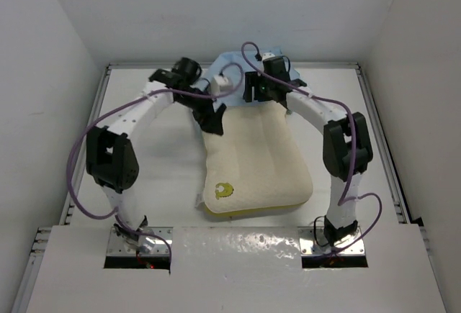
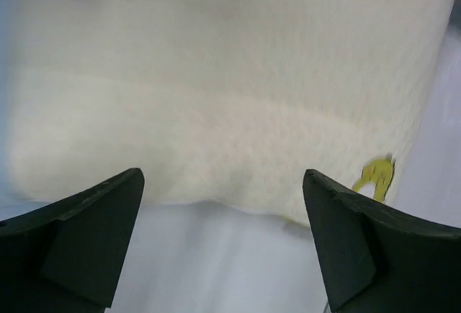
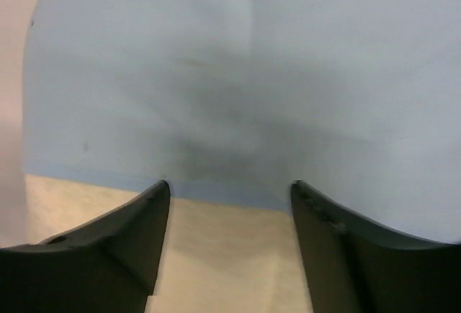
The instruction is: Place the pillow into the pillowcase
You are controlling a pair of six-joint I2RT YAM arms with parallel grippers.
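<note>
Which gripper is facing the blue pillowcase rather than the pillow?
The right gripper: its wrist camera shows the light blue pillowcase spread beyond its open fingers. The left gripper faces the cream pillow instead.

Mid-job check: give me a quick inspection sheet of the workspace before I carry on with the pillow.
Surface: white table, metal rails along its sides.
Job's things: pillow lies centred and mostly uncovered; light blue pillowcase at its far end, hem lying across the pillow.
Clutter: nothing seen.
Grippers: left pincer open, facing the pillow's edge, holding nothing; right pincer open over the pillowcase hem, holding nothing.
Cables: purple cables loop loose beside both arms.
Surroundings: white walls on three sides; white panel across the near edge.
</note>
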